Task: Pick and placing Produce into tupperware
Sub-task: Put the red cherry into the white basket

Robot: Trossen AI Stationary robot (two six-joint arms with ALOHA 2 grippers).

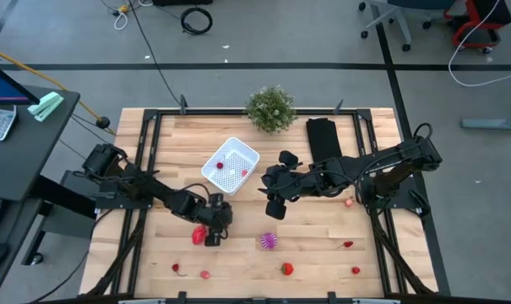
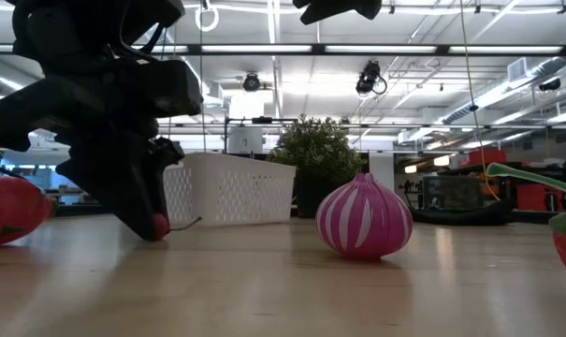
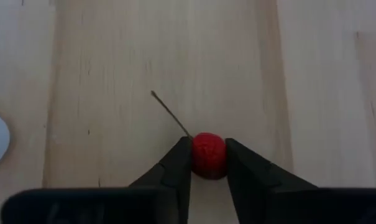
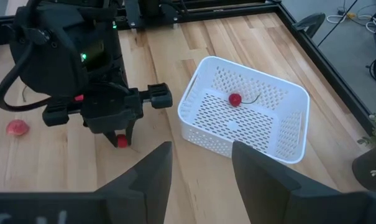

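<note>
Currently the wooden worktop carries the white perforated tupperware at its middle rear, with one red cherry lying inside. My right end effector hangs beside the tupperware, fingers spread apart and holding nothing. My left end effector is down at the worktop surface just in front of the tupperware, fingers closed on a small stemmed cherry. A pink striped onion stands nearby.

Pale planked wood makes the worktop, matt with fine grain. The tupperware is white perforated plastic. The left pincer looks matt black; its cherry is bumpy-skinned.
</note>
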